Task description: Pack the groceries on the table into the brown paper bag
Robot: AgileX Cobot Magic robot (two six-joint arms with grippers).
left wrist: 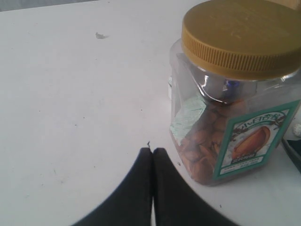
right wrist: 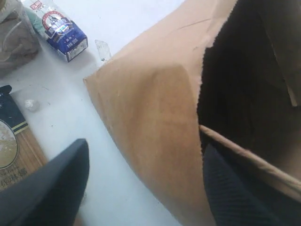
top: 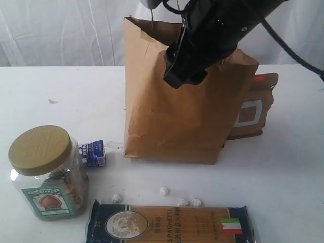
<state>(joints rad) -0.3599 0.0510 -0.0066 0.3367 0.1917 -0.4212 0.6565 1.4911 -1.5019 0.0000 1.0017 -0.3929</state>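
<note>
My left gripper (left wrist: 152, 151): closed tight, holding nothing, beside the jar (left wrist: 235, 94).
My right gripper (right wrist: 146, 160): jaws wide, straddling the bag (top: 172, 116) wall.

The bag (top: 177, 116) stands upright and open at the middle of the white table (top: 283, 172). The pouch (top: 255, 109) stands just behind its right side. At front left stands the tan-lidded jar (top: 48, 172), with the carton (top: 93, 153) just beside it. The spaghetti (top: 172, 225) lies flat along the front edge, and foil balls (top: 164, 191) are scattered between it and the bag.
</note>
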